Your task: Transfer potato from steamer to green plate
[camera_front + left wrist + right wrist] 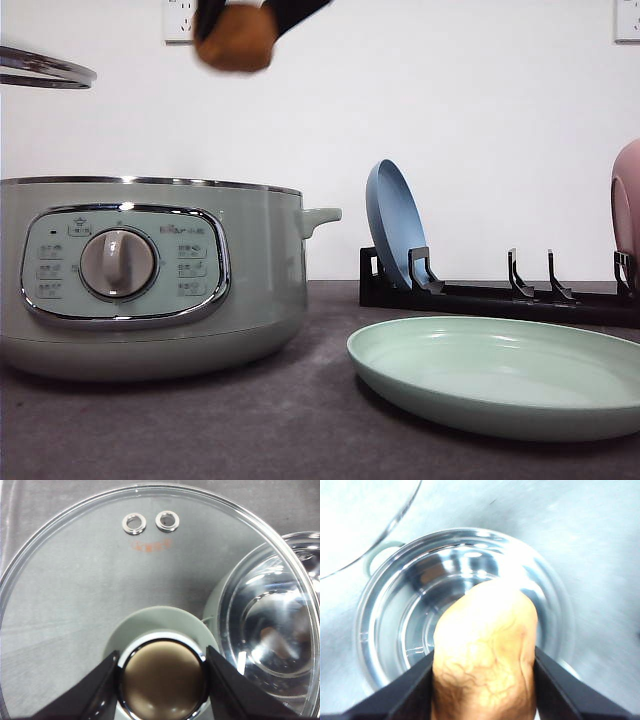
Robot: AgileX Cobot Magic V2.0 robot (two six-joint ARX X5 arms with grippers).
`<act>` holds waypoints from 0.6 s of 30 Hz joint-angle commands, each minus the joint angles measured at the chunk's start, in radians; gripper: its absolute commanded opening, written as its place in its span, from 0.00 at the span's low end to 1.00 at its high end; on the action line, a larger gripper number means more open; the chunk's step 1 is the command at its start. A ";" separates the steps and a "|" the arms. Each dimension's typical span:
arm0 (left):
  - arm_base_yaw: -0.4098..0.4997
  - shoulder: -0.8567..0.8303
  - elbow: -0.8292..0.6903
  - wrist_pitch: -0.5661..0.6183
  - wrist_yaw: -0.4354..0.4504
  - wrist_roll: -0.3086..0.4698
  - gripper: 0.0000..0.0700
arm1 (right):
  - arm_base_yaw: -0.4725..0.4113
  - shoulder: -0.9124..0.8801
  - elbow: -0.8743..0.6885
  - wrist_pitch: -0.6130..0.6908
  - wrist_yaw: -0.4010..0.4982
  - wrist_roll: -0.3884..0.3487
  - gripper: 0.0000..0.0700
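The orange-brown potato (236, 40) hangs high over the steamer (150, 275), with my right gripper (250, 15) shut on it. From the right wrist, the potato (485, 650) sits between the dark fingers (410, 695) above the steamer's shiny open bowl (460, 610). My left gripper (162, 680) is shut on the knob (162, 680) of the glass lid (100, 595), held up at the far left, its edge (45, 68) showing in the front view. The green plate (500, 375) lies flat on the table, right of the steamer.
A black dish rack (500, 295) stands behind the green plate, holding a blue plate (395, 225) upright at its left end and a pink plate (627, 210) at its right end. The dark table (300, 430) runs along the front.
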State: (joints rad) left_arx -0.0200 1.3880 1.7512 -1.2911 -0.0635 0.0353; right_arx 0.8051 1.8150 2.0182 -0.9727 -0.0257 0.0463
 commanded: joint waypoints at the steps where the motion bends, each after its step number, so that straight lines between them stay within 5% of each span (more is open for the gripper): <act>1: -0.002 -0.010 0.042 0.031 0.016 -0.002 0.00 | -0.007 -0.025 0.025 -0.021 0.000 -0.015 0.28; 10: -0.059 -0.010 0.042 0.031 0.034 -0.002 0.00 | -0.090 -0.189 -0.030 -0.158 0.000 -0.016 0.28; 18: -0.136 -0.010 0.042 0.031 0.038 -0.002 0.00 | -0.163 -0.449 -0.419 -0.015 0.000 0.007 0.28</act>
State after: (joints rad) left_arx -0.1512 1.3880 1.7512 -1.2911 -0.0269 0.0353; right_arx 0.6392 1.3835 1.6399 -1.0096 -0.0254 0.0426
